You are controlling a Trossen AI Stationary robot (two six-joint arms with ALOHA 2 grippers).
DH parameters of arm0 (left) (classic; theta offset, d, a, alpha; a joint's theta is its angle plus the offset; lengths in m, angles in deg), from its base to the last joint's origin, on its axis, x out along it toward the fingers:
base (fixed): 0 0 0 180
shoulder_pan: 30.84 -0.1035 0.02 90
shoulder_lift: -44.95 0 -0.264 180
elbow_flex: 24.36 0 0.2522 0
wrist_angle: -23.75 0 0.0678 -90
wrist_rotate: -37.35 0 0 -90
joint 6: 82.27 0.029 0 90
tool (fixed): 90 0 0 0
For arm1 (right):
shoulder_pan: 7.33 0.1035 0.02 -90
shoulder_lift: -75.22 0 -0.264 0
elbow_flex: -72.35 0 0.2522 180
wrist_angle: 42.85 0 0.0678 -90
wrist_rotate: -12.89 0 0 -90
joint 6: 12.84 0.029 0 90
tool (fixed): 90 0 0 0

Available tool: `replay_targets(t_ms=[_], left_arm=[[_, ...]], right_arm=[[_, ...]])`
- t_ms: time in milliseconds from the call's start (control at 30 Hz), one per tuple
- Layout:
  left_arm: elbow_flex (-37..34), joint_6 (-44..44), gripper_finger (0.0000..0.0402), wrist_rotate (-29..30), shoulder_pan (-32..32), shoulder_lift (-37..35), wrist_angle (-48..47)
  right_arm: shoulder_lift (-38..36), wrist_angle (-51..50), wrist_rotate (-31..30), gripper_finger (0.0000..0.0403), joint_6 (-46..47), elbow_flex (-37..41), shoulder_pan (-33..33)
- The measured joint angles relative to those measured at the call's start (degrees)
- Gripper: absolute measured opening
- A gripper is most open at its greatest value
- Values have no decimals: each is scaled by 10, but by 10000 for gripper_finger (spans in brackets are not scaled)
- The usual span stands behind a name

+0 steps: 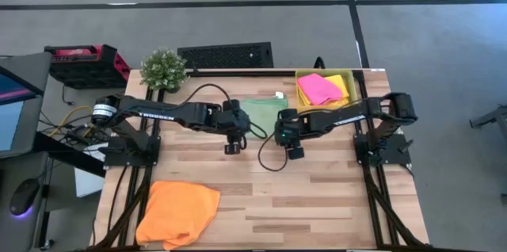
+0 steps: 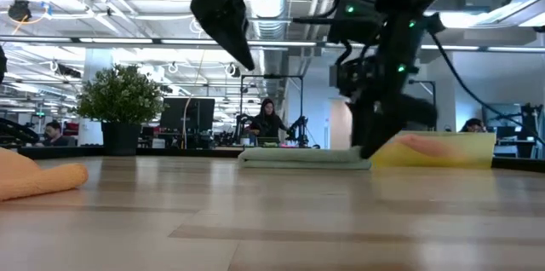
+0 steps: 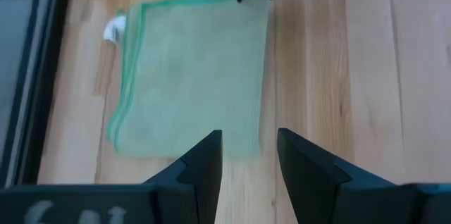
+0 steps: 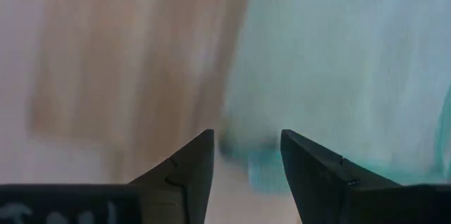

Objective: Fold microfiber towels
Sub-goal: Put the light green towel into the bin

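Wood-plank surface mid-frame in high view, grey floor around, open office behind in low view.

Pale green towel folded flat at upper centre. Left claw and right claw both released, empty, just below its corners.

Risks, as judged: claws close together, collision likely; loose black cable between them could snag.

Orange towel crumpled lower left, unfolded. Pink towel on yellow towel in tray, upper right. Potted plant upper left, clear of work.

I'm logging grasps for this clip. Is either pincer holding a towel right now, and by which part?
Nothing is held. The left pincer and right pincer both stand open and empty by the folded green towel.
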Motion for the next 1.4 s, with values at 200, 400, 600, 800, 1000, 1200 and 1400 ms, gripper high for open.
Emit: replay_targets(t_ms=[200, 400, 600, 800, 1000, 1200, 1400], left_arm=[[0, -6, 131, 8, 1, -6, -9], [0, -7, 131, 9, 1, -6, -17], [0, -5, 131, 9, 1, -6, -19], [0, -4, 131, 9, 1, -6, -20], [0, -4, 131, 9, 1, -6, -21], [0, -4, 131, 9, 2, -6, -26], [0, -4, 131, 8, 3, -6, -31]], right_arm=[[26, -9, -6, 188, -15, -1, -33], [50, -9, -4, 188, -15, -5, -54], [59, -12, -3, 179, -15, -5, -56], [58, -10, -21, 111, -15, -5, -43], [64, 0, -42, 12, -29, -22, -36], [64, -24, -96, 18, -70, -59, -33], [63, -99, -177, 10, -104, -115, -54]])
